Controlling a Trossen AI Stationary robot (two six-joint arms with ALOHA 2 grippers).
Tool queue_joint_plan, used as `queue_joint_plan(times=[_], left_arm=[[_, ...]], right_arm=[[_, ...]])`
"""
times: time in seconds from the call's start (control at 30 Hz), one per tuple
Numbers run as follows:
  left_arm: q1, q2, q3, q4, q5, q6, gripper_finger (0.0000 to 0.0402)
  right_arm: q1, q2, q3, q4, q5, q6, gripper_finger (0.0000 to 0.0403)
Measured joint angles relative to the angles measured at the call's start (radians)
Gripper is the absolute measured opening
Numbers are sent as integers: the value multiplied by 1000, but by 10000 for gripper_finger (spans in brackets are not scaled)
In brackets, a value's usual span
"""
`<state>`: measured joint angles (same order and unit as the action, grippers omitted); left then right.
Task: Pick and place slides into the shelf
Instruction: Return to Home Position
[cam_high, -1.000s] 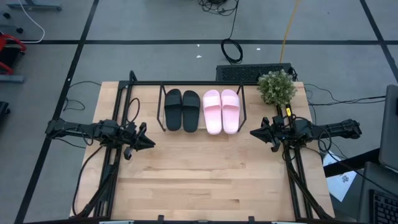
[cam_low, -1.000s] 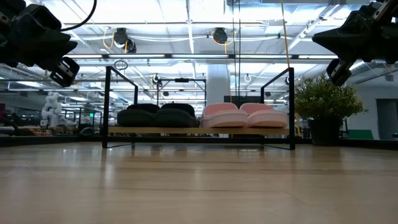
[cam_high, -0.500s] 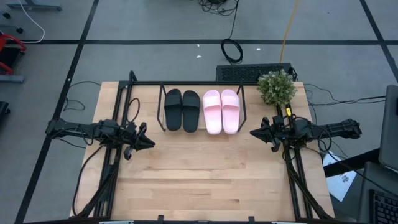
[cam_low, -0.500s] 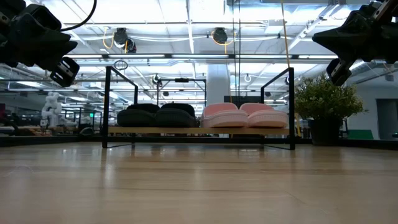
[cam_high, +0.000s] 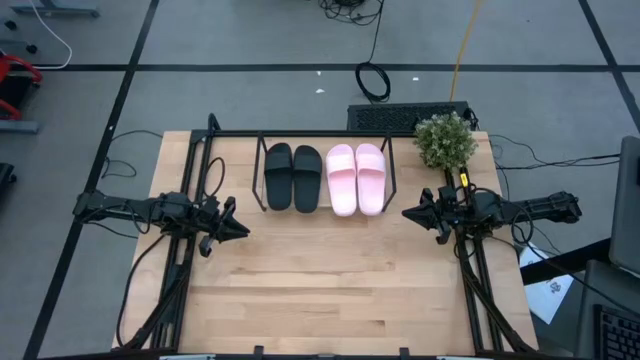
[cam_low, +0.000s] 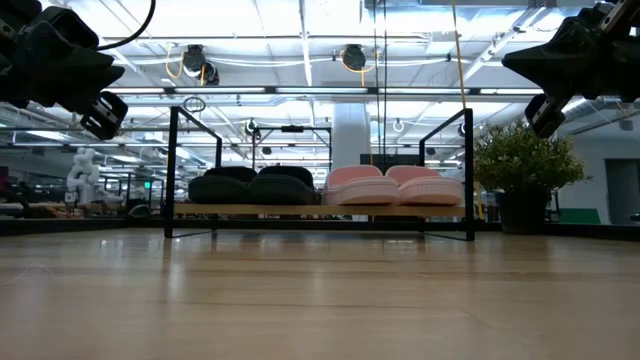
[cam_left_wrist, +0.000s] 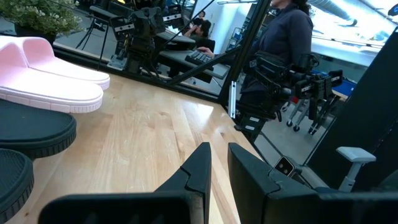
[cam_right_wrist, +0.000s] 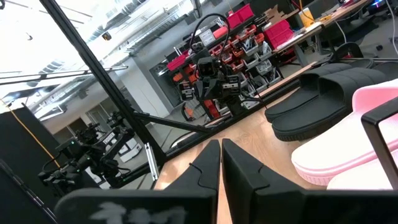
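Two black slides (cam_high: 292, 177) and two pale pink slides (cam_high: 356, 179) lie side by side with their soles on the wooden board of the low black-rod shelf (cam_high: 392, 176), at the table's far middle. In the low view the black pair (cam_low: 252, 187) sits left of the pink pair (cam_low: 395, 185). My left gripper (cam_high: 243, 229) hovers above the table's left side, slightly open and holding nothing. My right gripper (cam_high: 407, 213) hovers above the right side, shut and also holding nothing. Both point toward the table's middle.
A small potted plant (cam_high: 445, 140) stands at the far right corner, next to the shelf. Black frame rails (cam_high: 190, 200) run along both table sides. A person (cam_left_wrist: 283, 37) stands beyond the table in the left wrist view. Bare wood lies in front of the shelf.
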<state>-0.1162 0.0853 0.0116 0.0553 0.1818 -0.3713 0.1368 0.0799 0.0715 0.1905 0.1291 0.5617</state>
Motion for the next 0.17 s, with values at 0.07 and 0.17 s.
queue_joint_plan(times=[0.07, 0.17], left_arm=[[0, 0, 0, 0, 0, 0, 51], [0, 0, 0, 0, 0, 0, 51]], right_arm=[[0, 0, 0, 0, 0, 1, 9], [0, 0, 0, 0, 0, 0, 9]])
